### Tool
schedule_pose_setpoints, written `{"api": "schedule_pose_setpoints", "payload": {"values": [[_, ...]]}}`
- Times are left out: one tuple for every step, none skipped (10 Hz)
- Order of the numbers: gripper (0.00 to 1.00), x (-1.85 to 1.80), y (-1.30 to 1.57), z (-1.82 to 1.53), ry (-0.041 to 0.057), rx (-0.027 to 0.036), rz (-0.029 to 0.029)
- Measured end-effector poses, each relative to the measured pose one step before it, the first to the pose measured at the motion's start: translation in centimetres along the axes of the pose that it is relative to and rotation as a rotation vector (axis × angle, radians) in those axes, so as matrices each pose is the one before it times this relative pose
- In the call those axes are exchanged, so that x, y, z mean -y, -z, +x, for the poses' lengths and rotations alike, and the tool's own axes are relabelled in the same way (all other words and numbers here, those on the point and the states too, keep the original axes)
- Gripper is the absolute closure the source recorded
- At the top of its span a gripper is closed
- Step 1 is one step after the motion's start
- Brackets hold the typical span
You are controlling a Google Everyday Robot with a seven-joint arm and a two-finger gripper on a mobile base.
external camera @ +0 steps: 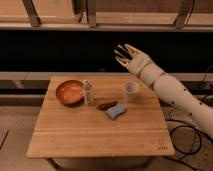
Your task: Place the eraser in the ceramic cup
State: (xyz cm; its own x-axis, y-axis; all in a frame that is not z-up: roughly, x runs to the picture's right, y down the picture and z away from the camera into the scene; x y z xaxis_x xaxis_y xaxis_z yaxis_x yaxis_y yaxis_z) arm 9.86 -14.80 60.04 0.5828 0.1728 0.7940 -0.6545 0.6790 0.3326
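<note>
The whitish ceramic cup (131,91) stands upright on the right half of the wooden table (100,135). My gripper (122,53) hangs in the air above and behind the cup, past the table's far edge, against the dark wall. It points up and to the left and is shut. The arm reaches in from the lower right. No eraser shows on the table, and I cannot tell whether the black block sits between the dark fingers.
An orange-brown bowl (69,92) sits at the table's left, with a slim pale bottle (88,92) upright beside it. A flat reddish-brown object (106,105) and a light-blue spongy pad (116,111) lie mid-table. Cables run along the floor at right.
</note>
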Motion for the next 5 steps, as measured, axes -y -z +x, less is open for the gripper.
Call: {"api": "schedule_pose_setpoints", "payload": {"values": [[1.0,0.093,1.524,-0.451,-0.00943,0.00247,0.03106],[1.0,0.154,1.481,-0.437,-0.00932,0.00188,0.03129],[1.0,0.107,0.654,-0.339,-0.00317,0.0023,0.01465],[1.0,-0.071,0.075,-0.009,-0.00299,0.00066,0.00047],[1.0,-0.778,-0.325,0.424,-0.01106,0.00089,-0.02538]]}}
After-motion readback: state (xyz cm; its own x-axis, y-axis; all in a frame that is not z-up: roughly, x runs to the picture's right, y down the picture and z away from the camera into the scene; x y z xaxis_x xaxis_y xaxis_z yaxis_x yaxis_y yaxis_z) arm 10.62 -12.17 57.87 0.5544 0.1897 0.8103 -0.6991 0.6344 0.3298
